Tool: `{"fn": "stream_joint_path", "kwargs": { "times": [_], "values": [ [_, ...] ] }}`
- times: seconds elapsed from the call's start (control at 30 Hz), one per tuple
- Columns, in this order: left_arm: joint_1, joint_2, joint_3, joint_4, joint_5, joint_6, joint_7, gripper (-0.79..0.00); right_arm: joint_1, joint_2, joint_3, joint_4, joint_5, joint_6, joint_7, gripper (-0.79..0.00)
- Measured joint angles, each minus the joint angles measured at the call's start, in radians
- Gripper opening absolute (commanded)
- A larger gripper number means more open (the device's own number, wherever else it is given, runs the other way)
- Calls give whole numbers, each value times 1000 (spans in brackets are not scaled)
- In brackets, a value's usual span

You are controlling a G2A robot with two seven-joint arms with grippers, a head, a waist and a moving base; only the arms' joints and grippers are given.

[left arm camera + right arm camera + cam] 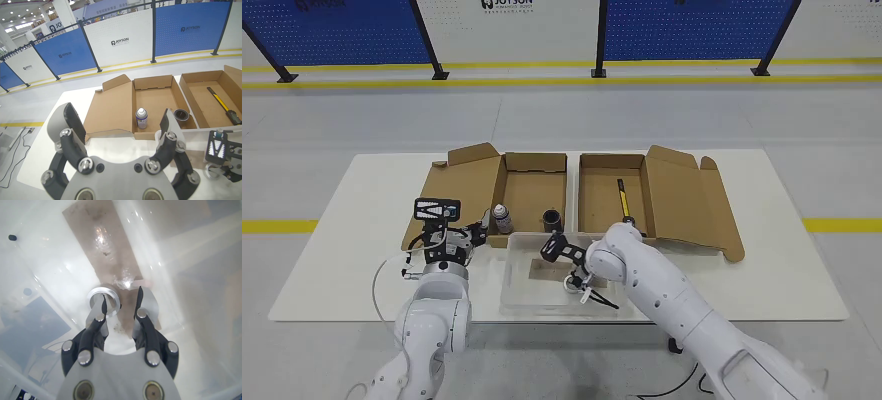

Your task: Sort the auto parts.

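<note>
A silver metal ring (103, 302) lies on the floor of a clear plastic bin (517, 290) at the table's front centre. My right gripper (122, 292) is down in the bin and open: one finger stands inside the ring, the other outside it with a wide gap. In the top view the right gripper (577, 288) is in the bin's right half. My left gripper (119, 117) is open and holds nothing, above the table in front of the left cardboard box (151, 83). That box holds an upright spray can (141, 119) and a black cylindrical bearing (181, 115).
The right cardboard box (602, 195) holds a black and yellow caliper (625, 203). Both boxes have their flaps folded outward. A brown patch (105, 247) shows on the bin floor. A blue and white fence stands on the floor behind the table.
</note>
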Motion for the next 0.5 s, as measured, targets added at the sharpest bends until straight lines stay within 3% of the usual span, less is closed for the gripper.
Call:
{"fn": "stream_joint_path", "kwargs": {
  "times": [0.3,0.4,0.5],
  "values": [
    [0,0,0,0,0,0,0,0,31,-22,-27,61,15,-15,7,-511],
    [0,0,0,0,0,0,0,0,37,-29,-38,79,18,-24,13,-573],
    [0,0,0,0,0,0,0,0,42,-35,-44,95,20,-28,10,-705]
  ]
}}
